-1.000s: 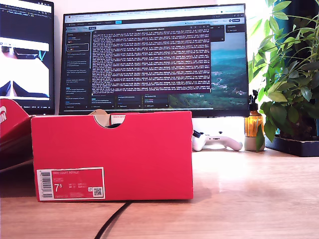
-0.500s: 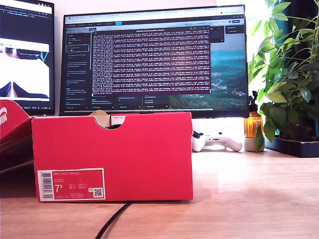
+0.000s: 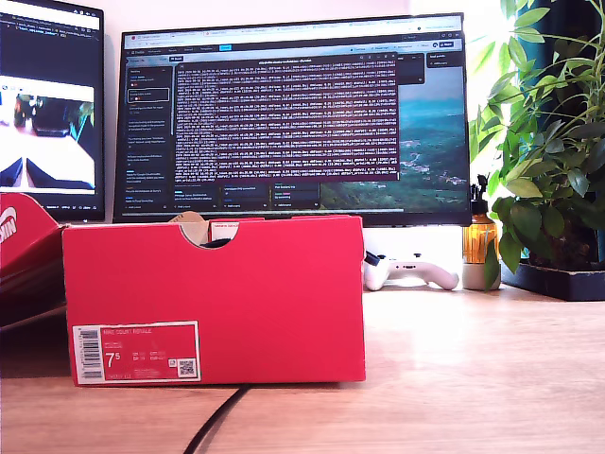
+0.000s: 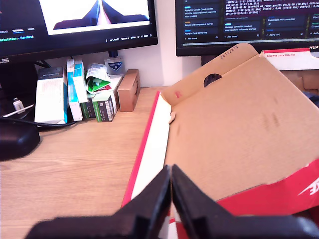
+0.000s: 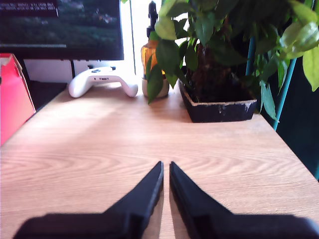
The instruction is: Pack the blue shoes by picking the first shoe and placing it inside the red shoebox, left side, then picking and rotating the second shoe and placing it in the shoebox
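In the exterior view the red shoebox [image 3: 214,298] stands on the wooden desk [image 3: 473,378] toward the view's left, its long side facing the camera, with a semicircular notch in the top edge and a white barcode label [image 3: 137,352] marked 7.5 low on its face. A dark shape shows in the notch, too small to name. The box's red lid [image 3: 24,251] leans open at the view's left edge. A black cable [image 3: 216,421] runs out from under the box. Behind it are two monitors; a white game controller [image 3: 408,270], an amber bottle [image 3: 479,236] and a potted plant [image 3: 553,161] sit toward the view's right. No gripper shows here, and the blue shoes cannot be made out.

In the first wrist view my first gripper [image 4: 171,191] has its jaws pressed nearly together, with nothing between them. Just beyond its tips lies the open lid of the shoebox [image 4: 234,129], brown cardboard inside up, with red edges. Farther off, a row of small cartons [image 4: 79,89] stands under the monitors.

In the second wrist view my second gripper [image 5: 166,186] is likewise closed to a thin slit and empty, above bare desk [image 5: 99,149]. The shoebox's red wall [image 5: 12,99] sits off to one side; ahead are the controller [image 5: 102,79], the bottle [image 5: 149,55] and the plant's black tray [image 5: 219,107].
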Motion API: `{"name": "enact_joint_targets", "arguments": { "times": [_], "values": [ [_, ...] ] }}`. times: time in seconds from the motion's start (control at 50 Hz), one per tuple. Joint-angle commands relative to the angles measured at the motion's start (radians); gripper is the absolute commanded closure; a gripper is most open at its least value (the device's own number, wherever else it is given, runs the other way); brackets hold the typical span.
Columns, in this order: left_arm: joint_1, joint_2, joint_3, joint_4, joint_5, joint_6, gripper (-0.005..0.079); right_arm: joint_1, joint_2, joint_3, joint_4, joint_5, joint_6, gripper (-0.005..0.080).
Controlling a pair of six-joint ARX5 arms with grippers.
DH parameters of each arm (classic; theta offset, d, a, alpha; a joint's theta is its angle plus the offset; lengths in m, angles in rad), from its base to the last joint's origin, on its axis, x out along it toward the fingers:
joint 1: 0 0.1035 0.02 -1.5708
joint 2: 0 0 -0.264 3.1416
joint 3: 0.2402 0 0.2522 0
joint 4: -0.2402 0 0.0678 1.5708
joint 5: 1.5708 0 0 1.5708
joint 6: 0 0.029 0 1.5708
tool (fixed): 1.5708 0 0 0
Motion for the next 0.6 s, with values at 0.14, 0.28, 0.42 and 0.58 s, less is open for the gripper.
{"name": "enact_joint_targets", "arguments": {
  "times": [0.14,0.28,0.42,0.58],
  "values": [
    [0.000,-0.009,-0.030,0.008,-0.006,-0.007,0.0754,0.005,-0.156,-0.001,-0.122,0.000,-0.006,0.0759],
    [0.000,-0.009,-0.030,0.008,-0.009,-0.007,0.0754,0.005,-0.269,-0.001,-0.208,0.001,-0.006,0.0759],
    [0.000,-0.009,-0.030,0.008,-0.033,-0.014,0.0754,0.004,-0.378,-0.001,-0.296,0.012,-0.006,0.0759],
    [0.000,-0.009,-0.030,0.008,-0.033,-0.015,0.0754,0.004,-0.507,-0.001,-0.392,0.019,-0.006,0.0759]
  ]
}}
